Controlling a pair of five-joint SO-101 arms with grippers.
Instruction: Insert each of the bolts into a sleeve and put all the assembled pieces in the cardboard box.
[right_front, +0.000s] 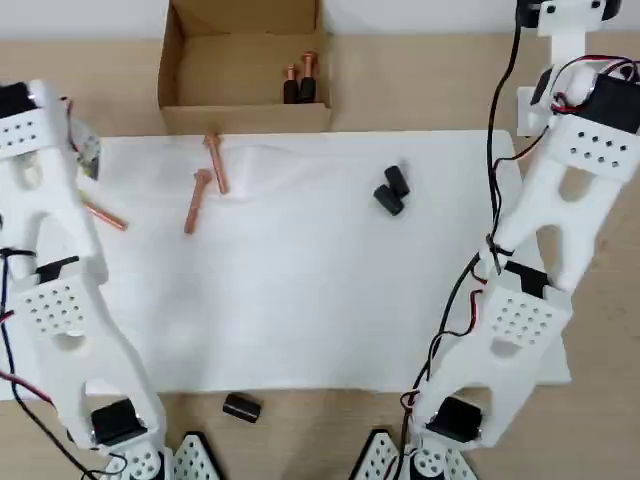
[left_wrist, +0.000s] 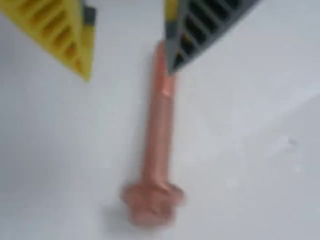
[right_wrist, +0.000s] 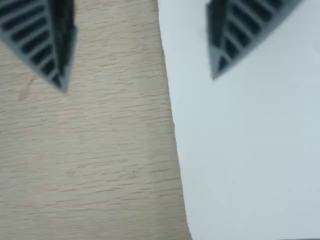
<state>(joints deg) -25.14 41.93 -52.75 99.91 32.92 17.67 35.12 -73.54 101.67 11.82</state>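
My left gripper (left_wrist: 129, 72) is open just above a copper bolt (left_wrist: 157, 145) that lies on the white sheet, its shaft tip under one finger. In the high view this bolt (right_front: 103, 215) lies by the left arm, and two more bolts (right_front: 215, 165) (right_front: 197, 202) lie further in. Two black sleeves (right_front: 391, 190) sit on the sheet's right part. A third sleeve (right_front: 241, 407) lies on the wood at the front. The cardboard box (right_front: 172, 70) at the back holds two assembled pieces (right_front: 300, 80). My right gripper (right_wrist: 139, 81) is open and holds nothing, over the sheet's edge.
The white sheet (right_front: 320, 300) covers most of the wooden table (right_front: 420, 80); its border (right_wrist: 172, 125) crosses the right wrist view. Both white arms stand along the table's sides, with cables on the right one (right_front: 495, 250).
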